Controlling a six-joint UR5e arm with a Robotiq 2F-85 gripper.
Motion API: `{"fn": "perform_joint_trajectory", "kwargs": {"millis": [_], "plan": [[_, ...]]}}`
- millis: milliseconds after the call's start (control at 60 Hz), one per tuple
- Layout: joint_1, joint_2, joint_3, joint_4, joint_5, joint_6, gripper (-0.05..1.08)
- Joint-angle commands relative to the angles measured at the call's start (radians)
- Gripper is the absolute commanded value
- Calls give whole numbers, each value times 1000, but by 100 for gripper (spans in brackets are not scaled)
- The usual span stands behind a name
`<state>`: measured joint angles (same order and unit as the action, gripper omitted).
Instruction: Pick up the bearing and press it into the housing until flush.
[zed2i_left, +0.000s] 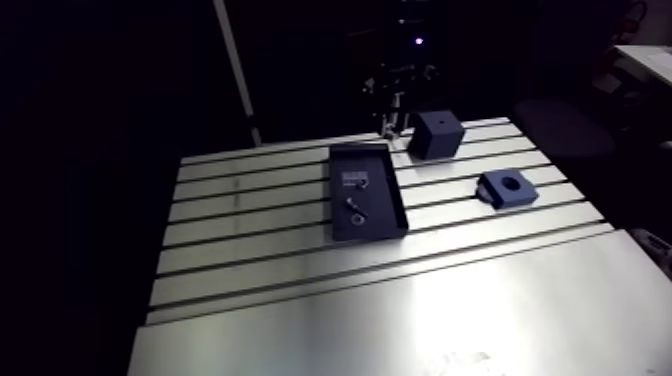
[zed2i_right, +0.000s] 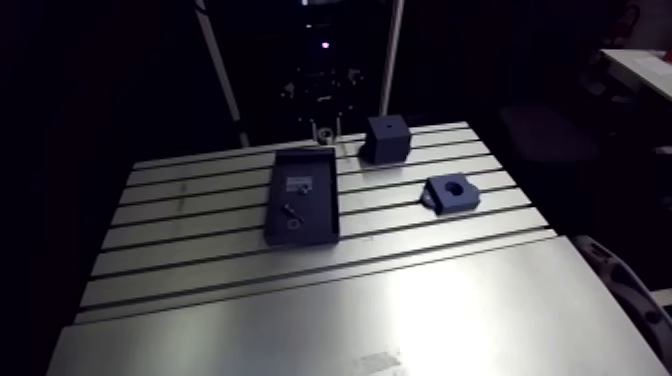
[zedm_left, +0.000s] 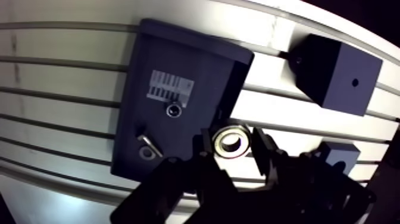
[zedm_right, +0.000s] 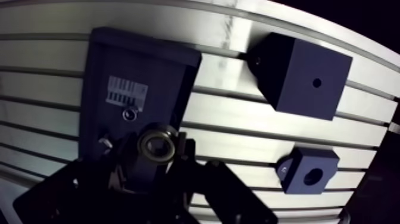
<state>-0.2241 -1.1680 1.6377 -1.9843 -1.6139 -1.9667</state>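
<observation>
On the slotted worktop (zed2i_left: 400, 320), the arm view shows a shallow dark tray (zed2i_left: 365, 190) furthest left. It lies lengthwise across the slots. The wrist view shows a white printed label (zedm_left: 171, 87) stuck to its floor, with a small round part (zedm_left: 174, 110) just beside the label. A short bolt (zedm_left: 147, 148) lies further along the tray.

Next comes the gripper (zedm_left: 232, 146), hanging at the tray's far end, between the tray and a dark cube (zed2i_left: 437, 133). Its two fingers (zedm_left: 205, 146) are drawn in narrowly and clamp the bearing (zedm_right: 156, 145), a silver ring with an open bore that faces the wrist camera. The bearing is held up off the worktop, near the tray edge on the cube's side.

The cube stands on the worktop just right of the gripper, with a small hole in one face. Furthest right, and well apart from the bearing, sits the housing (zed2i_left: 507, 187). It is a low dark block whose round bore is open and faces upward.
</observation>
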Motion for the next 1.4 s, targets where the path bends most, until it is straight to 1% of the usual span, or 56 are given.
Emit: {"fn": "perform_joint_trajectory", "kwargs": {"millis": [17,33,83,250,500,550,783,1017,1183,1250,1300,1400], "plan": [[-149,-81,48,16,2,-148,62],[-162,-88,54,14,4,-156,62],[-172,-93,63,9,3,-164,62],[-234,-118,100,-4,3,-203,62],[-287,-129,131,-45,4,-208,62],[-310,-130,142,-59,4,-215,62],[-341,-130,162,-61,3,-229,63],[-357,-127,161,-74,4,-231,63],[-359,-113,155,-89,3,-232,63],[-366,-105,155,-89,3,-231,63],[-383,-95,158,-97,3,-229,63],[-383,-82,159,-117,1,-228,63]]}}
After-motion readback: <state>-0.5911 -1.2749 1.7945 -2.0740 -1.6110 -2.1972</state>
